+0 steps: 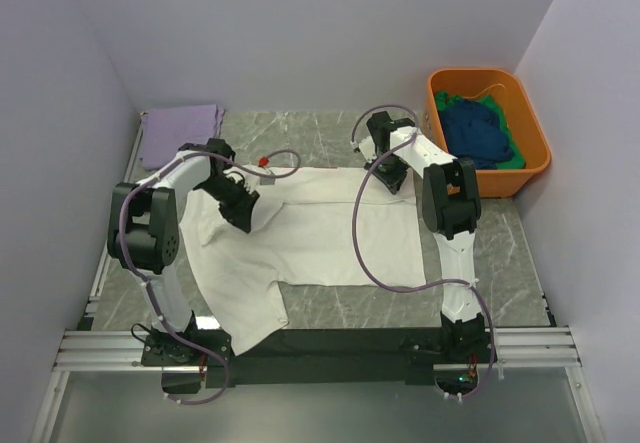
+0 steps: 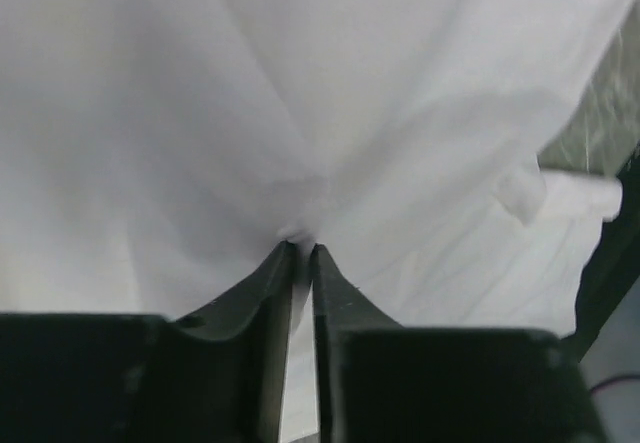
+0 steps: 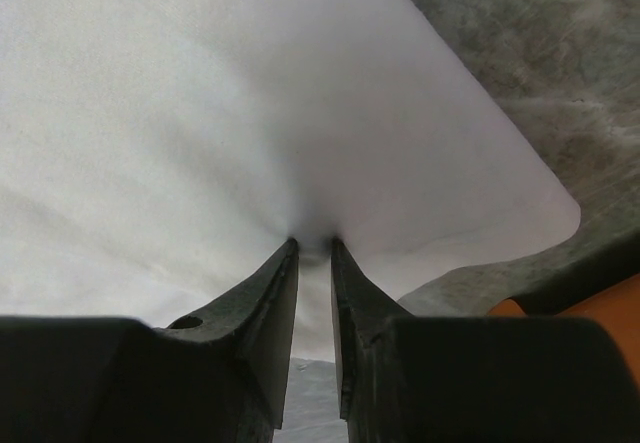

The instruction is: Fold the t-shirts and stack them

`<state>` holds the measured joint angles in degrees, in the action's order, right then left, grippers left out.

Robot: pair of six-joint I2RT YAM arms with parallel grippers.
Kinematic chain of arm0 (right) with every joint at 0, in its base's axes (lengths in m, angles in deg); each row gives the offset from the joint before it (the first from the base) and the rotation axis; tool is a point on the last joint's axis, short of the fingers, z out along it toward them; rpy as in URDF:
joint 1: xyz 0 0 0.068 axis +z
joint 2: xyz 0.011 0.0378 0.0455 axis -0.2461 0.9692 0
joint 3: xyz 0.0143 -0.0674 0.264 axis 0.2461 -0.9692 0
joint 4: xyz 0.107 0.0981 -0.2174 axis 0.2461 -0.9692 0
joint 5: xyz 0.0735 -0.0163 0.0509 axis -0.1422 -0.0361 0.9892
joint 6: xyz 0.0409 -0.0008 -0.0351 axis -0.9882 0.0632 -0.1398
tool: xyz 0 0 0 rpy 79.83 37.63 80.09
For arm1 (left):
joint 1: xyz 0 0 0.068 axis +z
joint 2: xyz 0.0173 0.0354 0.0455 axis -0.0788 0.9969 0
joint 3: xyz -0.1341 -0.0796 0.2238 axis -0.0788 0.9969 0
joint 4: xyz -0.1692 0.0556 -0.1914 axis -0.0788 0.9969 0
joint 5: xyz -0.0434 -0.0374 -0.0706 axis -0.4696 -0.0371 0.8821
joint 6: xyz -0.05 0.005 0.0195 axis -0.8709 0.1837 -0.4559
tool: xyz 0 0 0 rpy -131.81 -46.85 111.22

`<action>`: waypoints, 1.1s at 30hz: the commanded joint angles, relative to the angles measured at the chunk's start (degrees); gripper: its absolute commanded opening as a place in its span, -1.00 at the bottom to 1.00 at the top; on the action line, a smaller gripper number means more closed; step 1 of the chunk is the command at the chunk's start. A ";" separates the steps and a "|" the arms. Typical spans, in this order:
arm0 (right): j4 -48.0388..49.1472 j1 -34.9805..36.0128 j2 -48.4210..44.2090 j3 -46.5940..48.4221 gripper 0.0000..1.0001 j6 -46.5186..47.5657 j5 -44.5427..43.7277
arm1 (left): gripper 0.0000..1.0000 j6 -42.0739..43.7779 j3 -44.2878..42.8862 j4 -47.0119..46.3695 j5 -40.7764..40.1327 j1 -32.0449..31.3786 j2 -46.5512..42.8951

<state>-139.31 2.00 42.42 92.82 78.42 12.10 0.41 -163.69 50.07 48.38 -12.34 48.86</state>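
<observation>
A large white t-shirt (image 1: 320,238) lies spread on the marble table, plain side up; its red lettered panel is hidden. My left gripper (image 1: 243,211) is shut on a pinch of its cloth on the left side, as the left wrist view (image 2: 300,250) shows. My right gripper (image 1: 388,176) is slightly open at the shirt's far right part near a corner, as the right wrist view (image 3: 313,245) shows. A folded lavender t-shirt (image 1: 180,125) lies at the back left. Dark blue (image 1: 478,131) and green (image 1: 512,161) t-shirts lie in the tub.
An orange plastic tub (image 1: 500,179) stands at the back right. The white shirt's near left part (image 1: 250,318) hangs over the table's front edge by the left arm's base. Walls close in at the back and both sides. Bare marble (image 1: 310,128) shows at the back.
</observation>
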 commanded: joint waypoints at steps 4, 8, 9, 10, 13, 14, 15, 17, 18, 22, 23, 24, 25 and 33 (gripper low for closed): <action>0.43 -0.17 0.36 1.64 -0.48 1.06 -2.46 | -0.35 7.45 -1.89 6.60 3.89 1.47 -3.40; 0.17 -0.17 0.71 2.43 -0.48 1.33 -2.72 | -0.28 -2.44 -10.51 5.20 8.21 10.16 0.72; 0.08 -0.25 0.80 2.69 -0.48 1.33 -2.72 | -0.26 -6.05 -12.01 3.45 7.69 11.84 1.77; -0.01 -0.25 0.88 2.87 -0.48 1.33 -2.72 | -0.27 -9.48 -13.85 -1.52 6.73 14.90 3.53; -0.27 -0.17 1.06 3.49 -0.48 1.07 -2.55 | -0.26 -18.55 -16.05 -7.45 1.99 18.17 6.60; -0.10 -0.17 0.89 3.31 -0.48 1.15 -2.63 | -0.27 -22.05 -16.50 -10.16 -1.08 18.53 7.49; -0.01 -0.25 0.80 3.23 -0.48 1.07 -2.63 | -0.27 -22.87 -17.20 -10.45 -1.89 18.80 8.46; -0.10 -0.25 0.80 3.31 -0.48 0.72 -2.46 | -0.28 -25.15 -19.14 -11.76 -3.12 19.24 11.09; -0.01 -0.17 0.80 3.31 -0.48 0.63 -2.46 | -0.28 -25.94 -19.58 -12.20 -4.26 19.41 11.97; -0.10 -0.17 0.80 3.23 -0.48 0.27 -2.19 | -0.24 -27.89 -21.16 -14.76 -5.94 19.77 14.96; -0.10 -0.17 0.80 3.14 -0.48 0.27 -2.28 | -0.24 -28.41 -21.51 -14.93 -6.38 19.77 15.40; -0.01 -0.17 0.80 2.96 -0.48 0.27 -2.28 | -0.23 -28.76 -21.95 -15.28 -6.47 19.77 15.76; -0.01 -0.17 0.80 2.96 -0.48 0.27 -2.28 | -0.22 -28.85 -22.30 -15.20 -6.55 19.77 16.80; -0.27 -0.17 1.15 3.40 -0.49 0.01 -2.19 | -0.22 -29.73 -22.48 -15.64 -7.70 19.85 19.54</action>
<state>-139.44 2.00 42.66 93.74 78.97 10.24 -27.94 -184.41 35.58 41.63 7.55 67.53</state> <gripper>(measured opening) 0.260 0.388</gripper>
